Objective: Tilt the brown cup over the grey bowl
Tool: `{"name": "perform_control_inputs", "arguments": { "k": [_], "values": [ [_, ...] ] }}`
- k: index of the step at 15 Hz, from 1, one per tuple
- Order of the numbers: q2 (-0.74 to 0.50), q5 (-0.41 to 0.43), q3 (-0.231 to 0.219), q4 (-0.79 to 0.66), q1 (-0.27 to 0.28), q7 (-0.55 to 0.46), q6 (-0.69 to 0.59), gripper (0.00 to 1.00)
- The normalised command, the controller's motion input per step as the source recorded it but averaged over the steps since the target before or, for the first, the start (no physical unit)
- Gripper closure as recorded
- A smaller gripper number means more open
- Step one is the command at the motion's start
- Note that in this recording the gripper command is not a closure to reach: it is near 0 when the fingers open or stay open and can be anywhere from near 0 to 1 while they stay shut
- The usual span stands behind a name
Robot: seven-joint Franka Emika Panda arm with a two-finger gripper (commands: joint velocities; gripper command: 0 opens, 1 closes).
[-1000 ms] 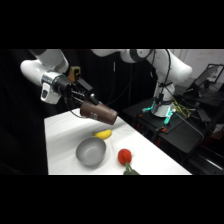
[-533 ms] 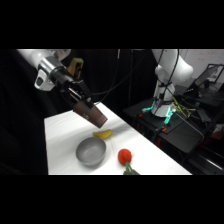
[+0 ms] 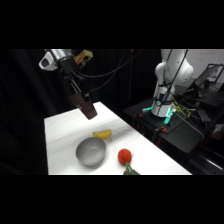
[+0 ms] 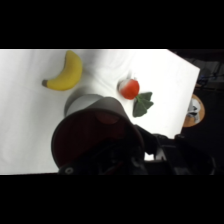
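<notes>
I have the small dark brown-maroon tumbler, the brown cup, clamped in my two-finger gripper and raised well clear of the white table. Seen from the side, the cup hangs tilted, its lower end pointing down and to the right, above the table's far part and just short of the round, shallow grey bowl. From my wrist the cup's dark body fills the lower middle, and the bowl's pale grey rim shows just past it — so the bowl lies close under the cup, though I cannot tell whether the cup's mouth is truly over the bowl's middle.

I judge that I am past the tipping step: the cup is lifted and still leaning, but it is being turned back upright and carried away. The next move calls for bringing the cup upright over the table beyond the bowl and turning my wrist further back, before opening the grip.

A yellow banana lies just beyond the bowl, and a round red fruit with a green leaf sits to its side — both apart from it.
</notes>
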Motion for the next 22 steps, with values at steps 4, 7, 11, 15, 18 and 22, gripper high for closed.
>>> {"name": "perform_control_inputs", "arguments": {
  "k": [4, 7, 11, 15, 18, 22],
  "values": [
    [-0.58, -0.347, -0.109, -0.98, 0.193, 0.39, 0.87, 0.18],
    [-0.51, -0.236, -0.115, -0.99, 0.118, 0.36, 0.77, 0.17],
    [-0.46, -0.061, -0.132, -0.99, 0.009, 0.13, 0.66, 0.18],
    [-0.40, 0.032, -0.090, -0.67, -0.028, -0.01, 0.42, 0.18],
    [-0.22, 0.149, -0.041, -0.29, -0.033, -0.12, 0.35, 0.18],
    [-0.05, 0.284, 0.002, -0.18, -0.046, -0.22, 0.57, 0.18]
  ]
}}
